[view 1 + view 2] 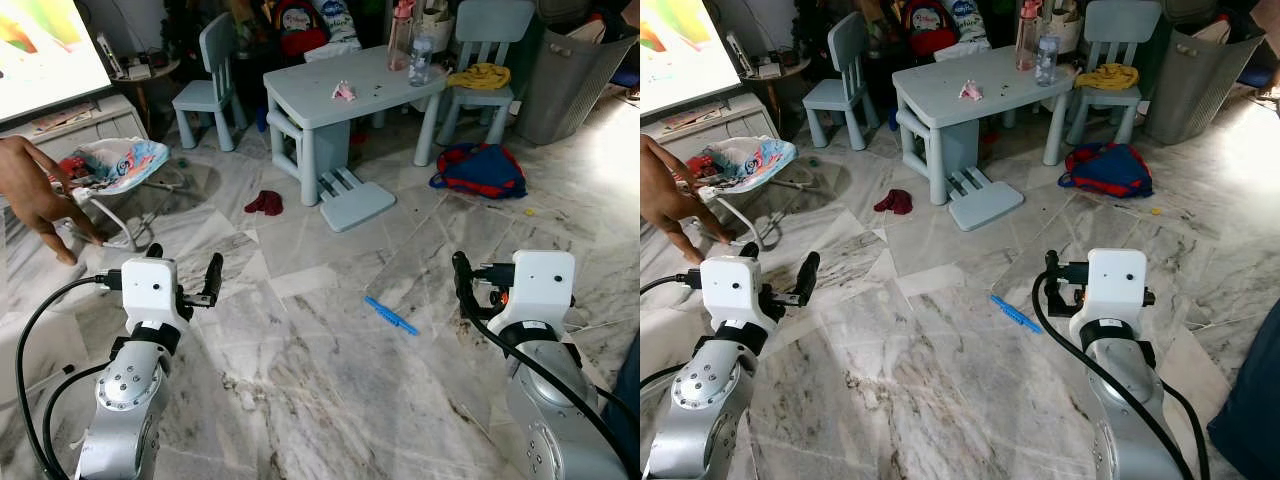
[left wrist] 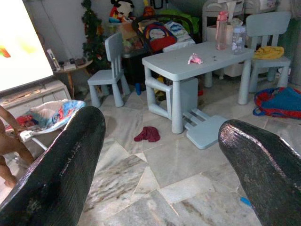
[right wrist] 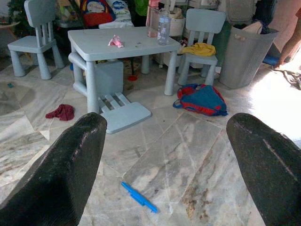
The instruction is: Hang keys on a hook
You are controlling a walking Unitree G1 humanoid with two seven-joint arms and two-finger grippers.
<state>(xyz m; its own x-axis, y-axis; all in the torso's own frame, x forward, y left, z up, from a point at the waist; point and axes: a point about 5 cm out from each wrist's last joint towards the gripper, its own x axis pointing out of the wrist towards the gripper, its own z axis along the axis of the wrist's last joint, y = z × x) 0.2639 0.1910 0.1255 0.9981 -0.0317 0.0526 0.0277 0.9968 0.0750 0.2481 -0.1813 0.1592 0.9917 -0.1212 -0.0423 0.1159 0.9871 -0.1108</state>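
Both grippers are up in front of the robot with nothing in them: the left gripper (image 2: 155,160) and the right gripper (image 3: 164,165) each have their fingers spread wide, bare floor between them. No keys or hook that I can make out anywhere, so I can't say where they are or which way they point.

Closest loose thing is a blue pen (image 1: 390,315) lying flat on the marble floor (image 1: 300,380), between the two arms and a bit nearer the right one, its long axis running diagonally, far end toward the robot's left. Plenty of open floor around it and between the arms.

Further ahead stands a pale blue kids' table (image 1: 350,95) with a water bottle (image 1: 421,58) upright near its far right corner and something small and pink (image 1: 343,92) on top. A chair (image 1: 212,80) stands to its left, another chair (image 1: 485,60) to its right with a yellow cloth (image 1: 480,75) on the seat. A small chair (image 1: 350,197) lies tipped by the table leg, a red rag (image 1: 264,203) just left of it, a backpack (image 1: 482,170) on the right (red and blue). A laundry basket (image 1: 570,85) closes off the far right.

A small child stands at the left edge, beside a baby bouncer (image 1: 110,170). The right wrist view picks up someone's arm (image 3: 289,40) past the basket.
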